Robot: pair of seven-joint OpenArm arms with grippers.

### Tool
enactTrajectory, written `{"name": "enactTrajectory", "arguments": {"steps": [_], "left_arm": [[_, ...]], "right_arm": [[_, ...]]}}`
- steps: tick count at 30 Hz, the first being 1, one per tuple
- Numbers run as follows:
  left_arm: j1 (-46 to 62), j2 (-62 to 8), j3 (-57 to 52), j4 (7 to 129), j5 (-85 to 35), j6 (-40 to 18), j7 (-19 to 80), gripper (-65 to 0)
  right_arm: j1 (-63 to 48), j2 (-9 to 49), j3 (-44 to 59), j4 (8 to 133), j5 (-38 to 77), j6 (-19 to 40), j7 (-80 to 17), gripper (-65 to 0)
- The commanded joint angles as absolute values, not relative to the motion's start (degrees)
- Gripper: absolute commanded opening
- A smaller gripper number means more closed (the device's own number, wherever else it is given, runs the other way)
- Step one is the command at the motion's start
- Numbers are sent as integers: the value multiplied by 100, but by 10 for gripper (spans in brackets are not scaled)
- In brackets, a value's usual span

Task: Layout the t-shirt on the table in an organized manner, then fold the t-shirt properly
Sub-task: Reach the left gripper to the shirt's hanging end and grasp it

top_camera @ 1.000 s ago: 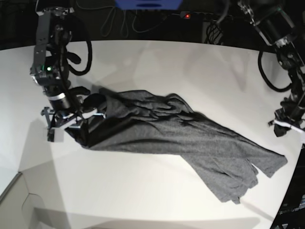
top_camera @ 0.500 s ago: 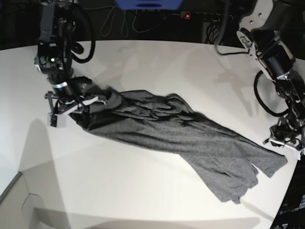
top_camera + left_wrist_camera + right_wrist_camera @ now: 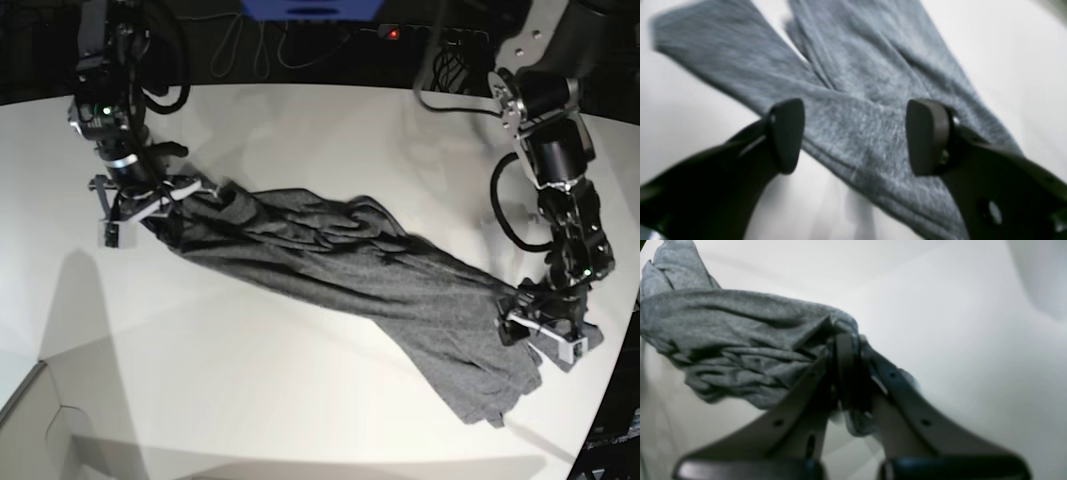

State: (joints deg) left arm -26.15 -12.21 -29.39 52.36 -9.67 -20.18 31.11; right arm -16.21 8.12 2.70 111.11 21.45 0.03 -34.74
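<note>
Running slantwise across the table (image 3: 300, 400), the t-shirt (image 3: 370, 270) lies as one long, rumpled band, and that long axis joins the two grippers.

At the left of the base view, the right gripper (image 3: 150, 205) is clamped on one bunched end of the cloth. In its wrist view the jaws are pressed together with grey knit pinched between them and spilling off to one side of the fingers (image 3: 845, 350). From this gripper the shirt stretches away down and toward the other arm.

At the right of the base view, the left gripper (image 3: 540, 325) hangs directly over the far end of the band, near the table's edge. Its wrist view shows the jaws spread wide, one pad (image 3: 786, 133) on each side of a flat strip of fabric with its hem beneath and nothing caught between them. Whether the tips touch the cloth I cannot tell.

The left arm is clearly the nearer one to this free end. A grasp there would likely need only a short descent and a squeeze; with both ends held, drawing the arms apart along the band should begin to spread it.
</note>
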Motion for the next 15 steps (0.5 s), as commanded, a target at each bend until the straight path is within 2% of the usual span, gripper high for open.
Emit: {"name": "enactTrajectory", "arguments": {"steps": [1,7,15], "left_arm": [[-2914,-1385,-3011,5112,-1007,-2000,2905,-187],[-3143,-1516,-3697,4022,-1015,-1991,2536,-187],[-3143,-1508,-3547,3486,-1015,-1991,2044,-187]], "right_arm": [[-1604,857,286,11222,2167,22,-3354,-650],[-1631,980,295,11222,2167,22,-3354,-650],[-1675,1051,295,11222,2158,22,-3354,-650]]}}
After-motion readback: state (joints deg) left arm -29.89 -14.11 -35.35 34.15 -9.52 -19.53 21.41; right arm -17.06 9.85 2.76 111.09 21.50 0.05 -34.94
